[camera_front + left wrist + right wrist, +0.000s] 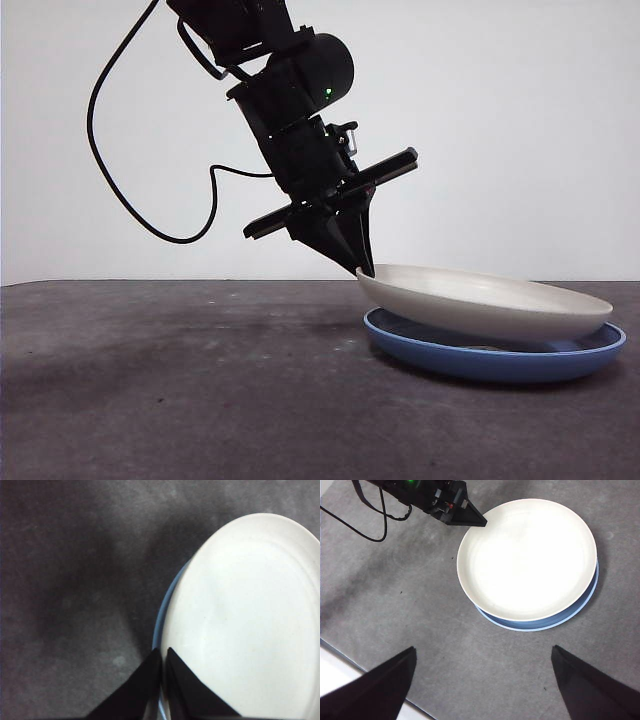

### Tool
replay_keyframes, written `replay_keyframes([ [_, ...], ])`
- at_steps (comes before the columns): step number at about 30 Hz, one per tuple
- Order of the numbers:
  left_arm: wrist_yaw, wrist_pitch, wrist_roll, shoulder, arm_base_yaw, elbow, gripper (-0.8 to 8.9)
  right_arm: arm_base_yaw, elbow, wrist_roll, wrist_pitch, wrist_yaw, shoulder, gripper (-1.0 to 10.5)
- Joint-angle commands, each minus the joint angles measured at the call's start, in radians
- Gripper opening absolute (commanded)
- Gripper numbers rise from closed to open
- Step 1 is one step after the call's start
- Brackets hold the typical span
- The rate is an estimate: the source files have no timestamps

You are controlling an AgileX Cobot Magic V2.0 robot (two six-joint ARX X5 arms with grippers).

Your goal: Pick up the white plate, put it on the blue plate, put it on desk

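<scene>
The white plate (490, 300) lies on top of the blue plate (495, 360) on the desk (180, 380), tilted, with its left rim raised and its right side resting on the blue plate. My left gripper (365, 270) comes down from the upper left, its jaws shut on the white plate's raised left rim. The left wrist view shows the left gripper (163, 655) pinching the white plate (245, 625), with a sliver of the blue plate (159, 625) beneath. My right gripper (480, 680) is open and empty, high above both plates (527, 560), and is out of the front view.
A black cable (130, 200) hangs from the left arm over the left part of the desk. The desk's near edge (350, 655) shows in the right wrist view. A plain white wall stands behind.
</scene>
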Motion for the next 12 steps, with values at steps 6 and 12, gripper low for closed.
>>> replay_keyframes([
  [6, -0.002, 0.019, 0.014, 0.039, -0.025, 0.03, 0.14, 0.004, 0.019, 0.01, 0.006, -0.001, 0.005, 4.3],
  [12, -0.002, 0.01, 0.013, 0.066, -0.037, 0.03, 0.15, 0.004, 0.019, 0.01, 0.005, -0.002, 0.005, 4.3],
])
